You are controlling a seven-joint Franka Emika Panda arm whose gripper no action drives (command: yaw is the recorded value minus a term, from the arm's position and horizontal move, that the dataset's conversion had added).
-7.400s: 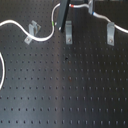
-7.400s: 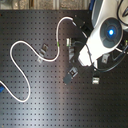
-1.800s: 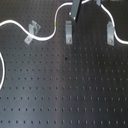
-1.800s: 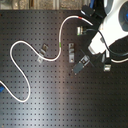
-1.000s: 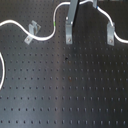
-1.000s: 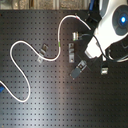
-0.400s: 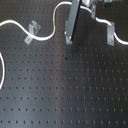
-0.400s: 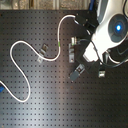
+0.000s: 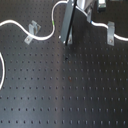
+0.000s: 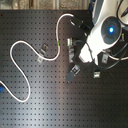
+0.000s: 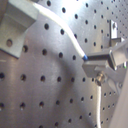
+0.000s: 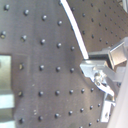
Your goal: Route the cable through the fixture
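Observation:
The white cable [image 9: 42,35] runs from the first exterior view's left through a small metal clip [image 9: 32,31]. It curves up past its green band [image 9: 53,22] to my gripper [image 9: 65,40]. In the second exterior view the cable [image 10: 17,50] makes a big loop at the left, then rises over the top to the gripper [image 10: 76,51]. Both wrist views show the cable [image 11: 65,35] [image 12: 75,30] pinched at the fingertips. The gripper hangs low between the middle and right fixtures. I cannot make out the red band.
The black perforated board [image 9: 65,90] carries more metal clips: one at the first exterior view's right [image 9: 111,32] with cable through it, and several around the arm in the second exterior view [image 10: 75,70] [image 10: 97,75]. The white arm body [image 10: 105,35] overhangs them.
The gripper has come down with the cable toward the middle fixture, after being higher up 1.8 s ago. The cable's upper curve has shifted with it.

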